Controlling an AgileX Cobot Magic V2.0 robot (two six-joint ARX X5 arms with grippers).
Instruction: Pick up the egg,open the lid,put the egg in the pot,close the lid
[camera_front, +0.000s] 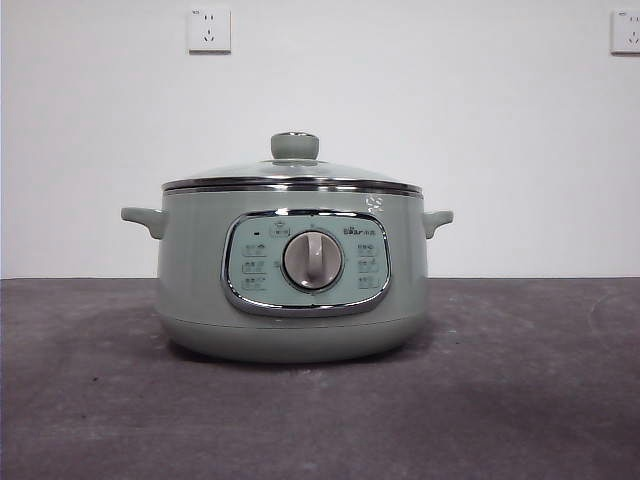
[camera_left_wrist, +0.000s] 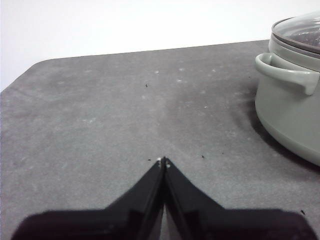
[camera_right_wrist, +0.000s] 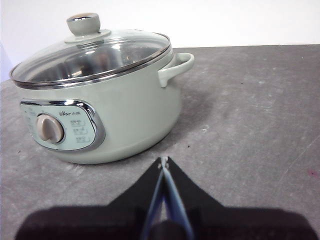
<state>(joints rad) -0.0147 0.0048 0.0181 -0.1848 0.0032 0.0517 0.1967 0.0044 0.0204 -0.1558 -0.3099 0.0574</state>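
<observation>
No egg shows in any of the three views, so the first step, picking it up, cannot begin from what is seen here; whether it lies out of frame or is hidden I cannot tell. The pot (camera_front: 291, 275) stands on the dark grey bench (camera_front: 520, 400) with its control panel (camera_front: 306, 262) and grey dial (camera_front: 313, 260) facing the front camera. The glass lid (camera_front: 292, 176) is seated square on the rim, its pale green knob (camera_front: 294, 146) upright.

The left claw (camera_left_wrist: 163, 161) hangs over bare bench beside one side handle (camera_left_wrist: 285, 72), jaws pressed together and holding nothing. The right claw (camera_right_wrist: 163, 160) hangs over the bench just in front of the pot, off to one side of the panel, also pinched closed and empty.

To do this step well, the egg must be located first. Then the claw nearest it should spread its jaws before descending and close gently across the egg's narrow width, since a smooth oval may well slip or roll. The other claw is best kept free for the lid's knob.
</observation>
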